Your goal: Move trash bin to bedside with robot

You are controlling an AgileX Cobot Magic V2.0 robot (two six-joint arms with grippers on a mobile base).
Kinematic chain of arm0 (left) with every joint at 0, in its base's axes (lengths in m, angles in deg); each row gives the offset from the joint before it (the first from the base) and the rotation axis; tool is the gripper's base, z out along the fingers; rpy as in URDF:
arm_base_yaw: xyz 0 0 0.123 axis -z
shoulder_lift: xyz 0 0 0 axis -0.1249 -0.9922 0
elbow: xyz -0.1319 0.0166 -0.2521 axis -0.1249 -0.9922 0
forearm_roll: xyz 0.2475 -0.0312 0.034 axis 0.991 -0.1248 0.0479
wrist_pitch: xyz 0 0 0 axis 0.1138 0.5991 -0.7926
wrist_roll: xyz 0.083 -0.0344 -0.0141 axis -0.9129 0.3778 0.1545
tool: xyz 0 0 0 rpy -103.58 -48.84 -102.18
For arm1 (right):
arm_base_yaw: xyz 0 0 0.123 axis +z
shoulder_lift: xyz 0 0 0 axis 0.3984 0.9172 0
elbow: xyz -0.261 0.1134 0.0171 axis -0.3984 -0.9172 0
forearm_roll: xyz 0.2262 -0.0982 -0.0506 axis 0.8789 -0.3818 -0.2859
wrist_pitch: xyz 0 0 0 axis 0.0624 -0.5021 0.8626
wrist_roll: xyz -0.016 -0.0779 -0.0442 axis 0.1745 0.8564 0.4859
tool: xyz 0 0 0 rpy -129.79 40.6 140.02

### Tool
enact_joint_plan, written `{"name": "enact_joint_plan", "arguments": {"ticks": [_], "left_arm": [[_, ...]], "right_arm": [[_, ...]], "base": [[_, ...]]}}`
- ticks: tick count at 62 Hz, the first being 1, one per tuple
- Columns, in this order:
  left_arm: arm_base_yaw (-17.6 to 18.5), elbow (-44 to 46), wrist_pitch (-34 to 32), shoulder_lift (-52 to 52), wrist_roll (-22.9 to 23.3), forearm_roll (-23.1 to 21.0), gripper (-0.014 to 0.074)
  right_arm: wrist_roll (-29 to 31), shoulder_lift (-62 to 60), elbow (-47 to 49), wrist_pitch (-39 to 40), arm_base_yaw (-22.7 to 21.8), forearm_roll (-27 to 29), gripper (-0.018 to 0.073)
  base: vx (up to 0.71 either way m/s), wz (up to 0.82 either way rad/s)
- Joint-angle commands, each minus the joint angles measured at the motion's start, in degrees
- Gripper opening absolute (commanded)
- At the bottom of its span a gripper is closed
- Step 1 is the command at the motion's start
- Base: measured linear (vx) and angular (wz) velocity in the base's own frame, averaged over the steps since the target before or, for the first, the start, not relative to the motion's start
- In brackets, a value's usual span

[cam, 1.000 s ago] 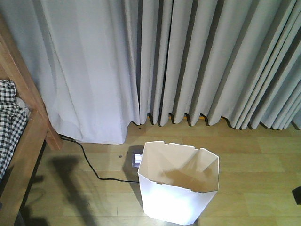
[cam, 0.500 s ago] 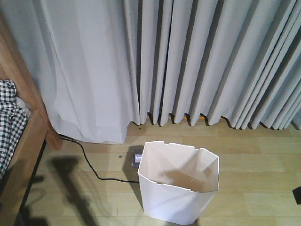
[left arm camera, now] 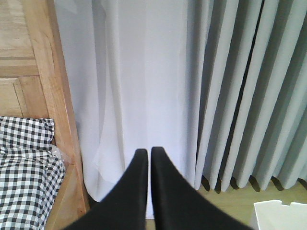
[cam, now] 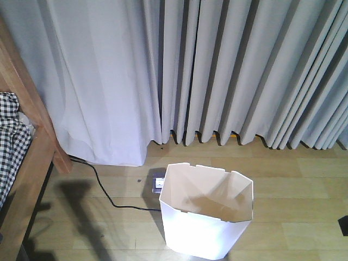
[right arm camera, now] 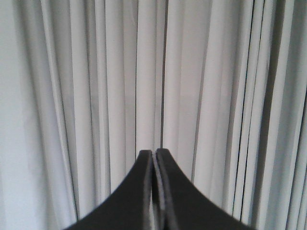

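Note:
The white trash bin (cam: pixel 205 212) stands upright on the wooden floor at the bottom middle of the front view, empty inside. Its rim corner shows in the left wrist view (left arm camera: pixel 280 215) at the bottom right. The light wooden bed frame (cam: pixel 30 157) with black-and-white checked bedding (cam: pixel 10 141) is at the left edge, well apart from the bin. It also shows in the left wrist view (left arm camera: pixel 45 81). My left gripper (left arm camera: pixel 148 151) is shut and empty, held in the air facing the curtain. My right gripper (right arm camera: pixel 154 152) is shut and empty, facing the curtain.
Pale grey curtains (cam: pixel 217 70) hang to the floor across the back. A black cable (cam: pixel 103 187) runs over the floor from the bed's corner to a small socket block (cam: pixel 158 182) just behind the bin's left side. A dark object (cam: pixel 343 224) sits at the right edge.
The view has not shifted between one second ago and now; the bin sits at the same place in the frame. The bin, cable and bed keep their places relative to each other.

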Motion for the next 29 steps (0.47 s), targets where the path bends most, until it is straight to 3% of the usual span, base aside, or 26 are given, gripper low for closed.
{"name": "enact_joint_plan", "arguments": {"ticks": [1,29], "left_arm": [[0.3,-1.1,-4.0,0.8,0.3,-0.1,-0.0006],[0.3,-1.1,-4.0,0.8,0.3,-0.1,-0.0006]], "right_arm": [[0.0,-0.6,-0.4,4.4,-0.1,-0.9,-0.0009],[0.0,-0.6,-0.4,4.4,-0.1,-0.9,-0.0009]], "base": [[0.00,0.00],[0.00,0.00]]}}
